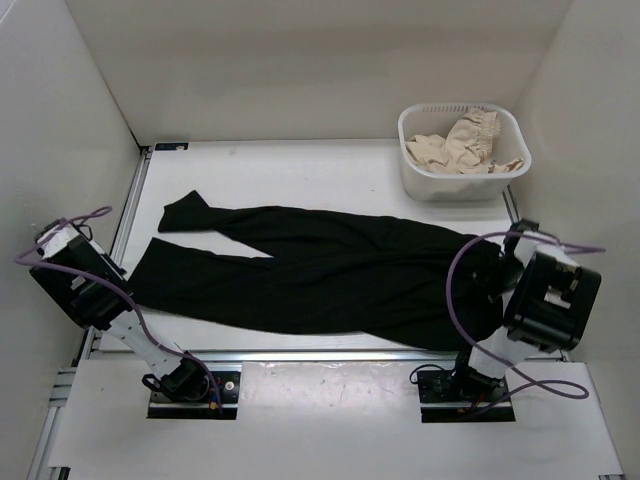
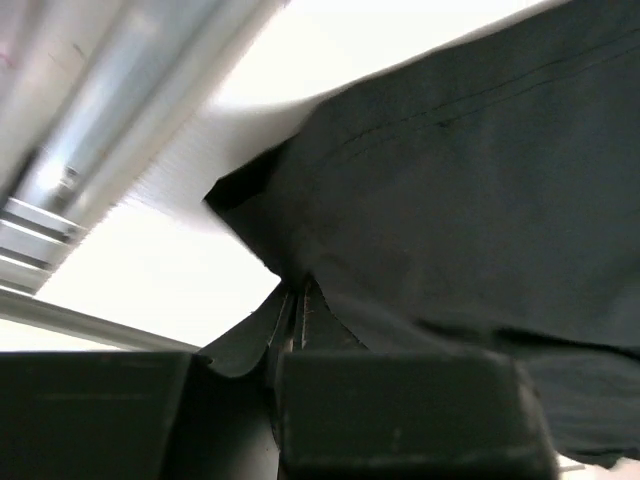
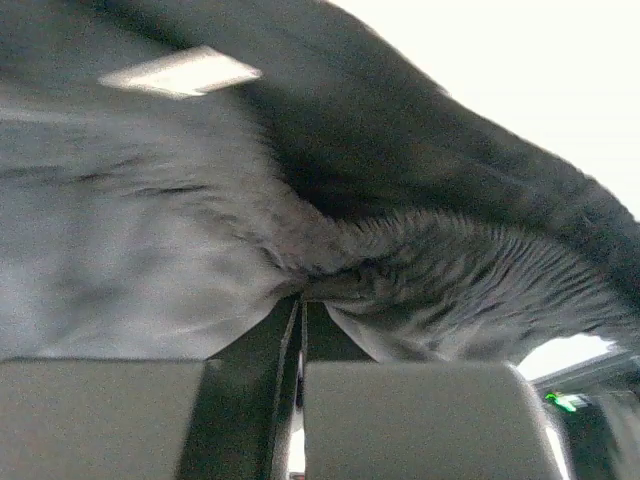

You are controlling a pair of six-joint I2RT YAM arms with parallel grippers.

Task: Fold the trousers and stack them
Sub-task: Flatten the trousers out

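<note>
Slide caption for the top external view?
Black trousers laid across the table, left tool and right tool each pinching an end; beige garment in white basket.

I see the trousers (image 1: 330,275) as soft matt black cloth, the surface (image 1: 300,165) as smooth white, its rail (image 2: 90,130) as brushed metal, the basket (image 1: 430,185) as white plastic, the garment (image 1: 465,140) inside as ruffled beige cloth, and my left tool (image 2: 298,300), blurred, perhaps matt black plastic.
</note>
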